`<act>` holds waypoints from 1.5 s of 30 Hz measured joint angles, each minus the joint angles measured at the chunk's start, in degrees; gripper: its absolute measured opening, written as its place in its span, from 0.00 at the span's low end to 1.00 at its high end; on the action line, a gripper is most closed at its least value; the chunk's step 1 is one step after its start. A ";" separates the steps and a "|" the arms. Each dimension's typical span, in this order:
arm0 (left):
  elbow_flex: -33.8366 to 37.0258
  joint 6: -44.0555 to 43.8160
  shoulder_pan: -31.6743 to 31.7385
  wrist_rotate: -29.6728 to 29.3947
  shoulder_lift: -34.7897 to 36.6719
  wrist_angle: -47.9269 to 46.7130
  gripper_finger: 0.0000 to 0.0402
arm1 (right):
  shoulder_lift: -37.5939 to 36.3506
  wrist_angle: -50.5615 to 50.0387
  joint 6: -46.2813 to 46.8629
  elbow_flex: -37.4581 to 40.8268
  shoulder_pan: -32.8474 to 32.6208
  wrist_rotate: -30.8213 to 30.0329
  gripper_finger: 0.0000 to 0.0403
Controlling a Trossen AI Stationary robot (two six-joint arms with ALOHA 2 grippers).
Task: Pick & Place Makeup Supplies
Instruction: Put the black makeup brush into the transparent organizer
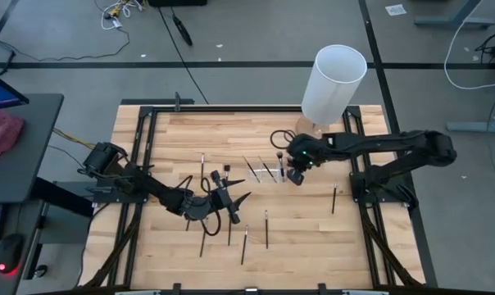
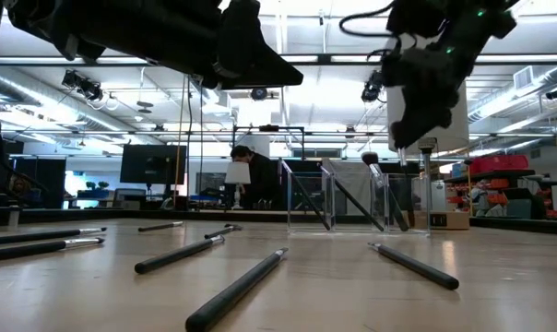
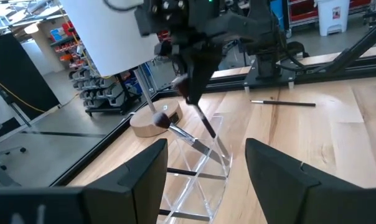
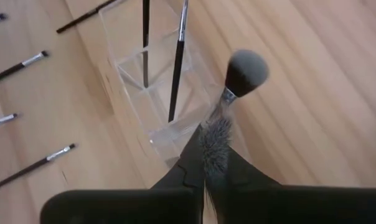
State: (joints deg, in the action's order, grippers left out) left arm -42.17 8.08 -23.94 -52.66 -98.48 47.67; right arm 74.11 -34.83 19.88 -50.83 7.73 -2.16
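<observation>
My right gripper (image 1: pixel 294 174) hangs over the clear plastic holder (image 1: pixel 268 170) near the table's middle, shut on a makeup brush (image 3: pixel 203 121). That brush slants down into the holder (image 4: pixel 157 93). A round-headed brush (image 4: pixel 246 71) and two slim brushes (image 4: pixel 177 62) stand in the holder on their handle ends, leaning on its walls. Several dark brushes lie flat on the table (image 1: pixel 266 228) (image 1: pixel 333 199) (image 1: pixel 202 162). My left gripper (image 1: pixel 229 198) hovers open above the table, left of and nearer than the holder, holding nothing. My right gripper pinches the brush by its fuzzy grey bristle end (image 4: pixel 215 144) between the two fingers. It comes from above, pointing down. The dark handle (image 3: pixel 205 124) hangs slanted below the fingers into the clear holder; whether its lower end rests on the holder's floor is hidden.
The tall white cylinder lamp (image 1: pixel 333 82) stands on its wooden base (image 3: pixel 152 123) just beyond the holder, toward the far edge. Loose brushes (image 2: pixel 237 290) (image 2: pixel 412 263) are scattered over the near half of the table. A black frame (image 1: pixel 149 111) borders the tabletop.
</observation>
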 joint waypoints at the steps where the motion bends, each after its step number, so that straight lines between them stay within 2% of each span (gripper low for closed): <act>1: 0.01 0.00 0.00 0.00 0.00 0.00 0.55 | 0.64 0.26 -0.30 0.00 0.51 0.85 0.02; 10: 0.04 0.00 0.00 0.00 0.00 -0.05 0.55 | 3.29 2.20 -1.62 -0.20 2.78 1.80 0.06; 18: 0.07 -0.08 0.00 0.00 0.00 -0.86 0.55 | 3.38 2.81 -3.11 0.00 2.75 1.45 0.19; 27: 0.07 -0.07 0.00 0.00 0.00 -0.84 0.55 | 2.85 2.94 -4.39 0.00 2.75 -4.06 0.34; 38: 0.07 -0.47 0.00 0.00 0.00 -0.82 0.55 | -7.03 0.09 -2.70 0.00 1.74 -4.12 0.38; 45: 0.07 -1.96 -0.02 -0.58 0.00 -0.79 0.55 | -12.01 2.99 -0.80 0.87 -6.37 -6.62 0.38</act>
State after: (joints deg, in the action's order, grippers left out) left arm -42.11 6.11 -23.97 -53.25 -98.48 46.87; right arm 62.10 -31.84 19.08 -49.96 1.35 -8.78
